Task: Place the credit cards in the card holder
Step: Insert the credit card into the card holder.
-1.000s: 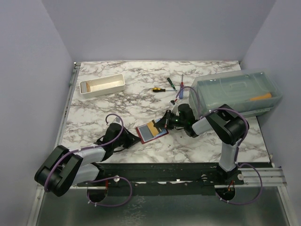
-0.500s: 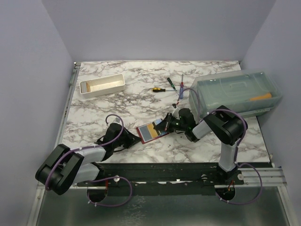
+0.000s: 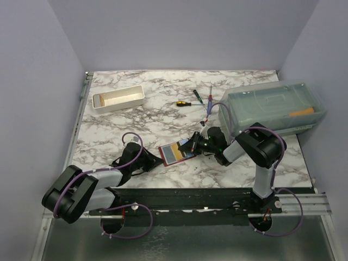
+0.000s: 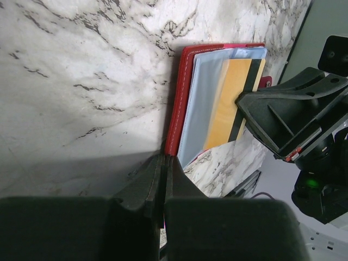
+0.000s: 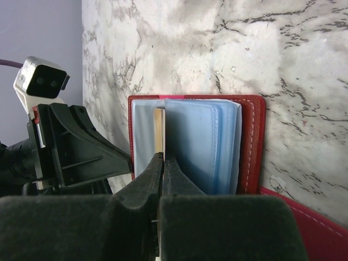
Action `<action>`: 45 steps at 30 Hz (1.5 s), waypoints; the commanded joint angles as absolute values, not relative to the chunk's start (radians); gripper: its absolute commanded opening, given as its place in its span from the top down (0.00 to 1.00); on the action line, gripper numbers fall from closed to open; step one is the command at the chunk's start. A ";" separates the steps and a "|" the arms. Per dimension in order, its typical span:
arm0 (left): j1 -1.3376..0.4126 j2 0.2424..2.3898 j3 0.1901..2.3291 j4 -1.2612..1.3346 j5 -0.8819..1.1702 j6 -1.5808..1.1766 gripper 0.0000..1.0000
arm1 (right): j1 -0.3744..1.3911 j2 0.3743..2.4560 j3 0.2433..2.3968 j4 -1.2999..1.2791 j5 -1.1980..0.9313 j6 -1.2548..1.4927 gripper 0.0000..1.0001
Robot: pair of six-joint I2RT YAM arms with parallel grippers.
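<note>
Currently the right gripper (image 5: 162,163) is pressing its fingers together on the near edge of the tan card (image 4: 231,103), and it seems to be feeding that card edge-on between the clear sleeves (image 5: 201,141) of the open holder (image 4: 178,109). From the left wrist view, most of the card's face is showing with its dark stripe. I judge it is only partly seated and not yet pushed home. The left gripper (image 4: 163,168) is also closing its fingers with barely a slit between them. It is apparently pinching the holder's near corner to steady it against the push. The holder is lying open and flat on the table (image 3: 163,109), between the two grippers and close to the arm bases. I cannot pick out the blue card from the bluish sleeves, so whether it is already stowed is unclear. As I read it, the task is sitting around the middle: the tan card needs sliding fully in and releasing, and the blue one needs accounting for. Farther back, a white tray (image 3: 118,100), three screwdrivers (image 3: 185,102) and a clear box (image 3: 274,106) are sitting well apart from the work.
</note>
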State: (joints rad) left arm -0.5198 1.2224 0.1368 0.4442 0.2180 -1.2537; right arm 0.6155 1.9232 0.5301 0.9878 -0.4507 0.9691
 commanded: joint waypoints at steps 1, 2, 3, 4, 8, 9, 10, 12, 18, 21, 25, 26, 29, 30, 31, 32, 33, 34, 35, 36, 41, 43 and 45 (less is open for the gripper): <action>-0.519 1.266 0.141 0.413 0.214 -1.229 1.00 | 0.627 1.968 0.531 0.952 -0.409 0.973 1.00; -0.519 1.268 0.144 0.413 0.214 -1.225 1.00 | 0.637 1.972 0.535 0.948 -0.401 0.974 1.00; -0.519 1.269 0.145 0.413 0.211 -1.223 1.00 | 0.649 1.973 0.544 0.938 -0.388 0.974 0.99; -0.519 1.267 0.146 0.413 0.207 -1.223 1.00 | 0.665 1.972 0.556 0.912 -0.377 0.970 0.98; -0.518 1.253 0.146 0.410 0.196 -1.222 1.00 | 0.691 1.921 0.577 0.723 -0.291 0.933 0.90; -0.518 1.249 0.144 0.409 0.195 -1.225 1.00 | 0.691 1.900 0.570 0.673 -0.274 0.918 0.84; -0.518 1.242 0.142 0.407 0.195 -1.226 1.00 | 0.692 1.877 0.576 0.604 -0.256 0.891 0.78; -0.519 1.233 0.139 0.397 0.194 -1.223 1.00 | 0.692 1.848 0.621 0.459 -0.250 0.799 0.73; -0.518 1.222 0.140 0.376 0.196 -1.213 1.00 | 0.704 1.796 0.672 0.286 -0.293 0.684 0.65; -0.519 1.220 0.147 0.369 0.196 -1.206 1.00 | 0.751 1.795 0.722 0.202 -0.227 0.668 0.58; -0.519 1.239 0.170 0.364 0.211 -1.195 1.00 | 0.856 1.848 0.817 0.150 -0.196 0.711 0.53; -0.519 1.240 0.173 0.363 0.211 -1.195 1.00 | 0.867 1.845 0.818 0.164 -0.209 0.724 0.53; -0.518 1.223 0.173 0.354 0.202 -1.196 1.00 | 0.866 1.777 0.793 0.116 -0.139 0.736 0.46; -0.519 1.216 0.173 0.345 0.198 -1.193 1.00 | 0.857 1.752 0.786 0.095 -0.114 0.722 0.45; -0.519 1.208 0.172 0.337 0.195 -1.190 1.00 | 0.847 1.731 0.782 0.071 -0.101 0.711 0.44; -0.518 1.203 0.173 0.329 0.194 -1.184 1.00 | 0.839 1.715 0.781 0.050 -0.087 0.701 0.43; -0.519 1.198 0.174 0.319 0.191 -1.175 1.00 | 0.837 1.702 0.781 0.036 -0.078 0.693 0.41; -0.519 1.196 0.178 0.307 0.188 -1.167 1.00 | 0.836 1.693 0.782 0.027 -0.073 0.688 0.40; -0.518 1.194 0.180 0.297 0.186 -1.161 1.00 | 0.836 1.692 0.788 0.022 -0.077 0.684 0.40; -0.517 1.193 0.182 0.292 0.185 -1.159 1.00 | 0.836 1.696 0.793 0.019 -0.084 0.681 0.39; -0.518 1.190 0.187 0.284 0.189 -1.154 1.00 | 0.842 1.736 0.793 0.057 -0.116 0.672 0.40; -0.517 1.194 0.190 0.286 0.194 -1.154 1.00 | 0.873 1.757 0.834 0.047 -0.106 0.676 0.40; -0.517 1.209 0.202 0.298 0.207 -1.149 1.00 | 0.911 1.787 0.888 0.008 -0.083 0.680 0.40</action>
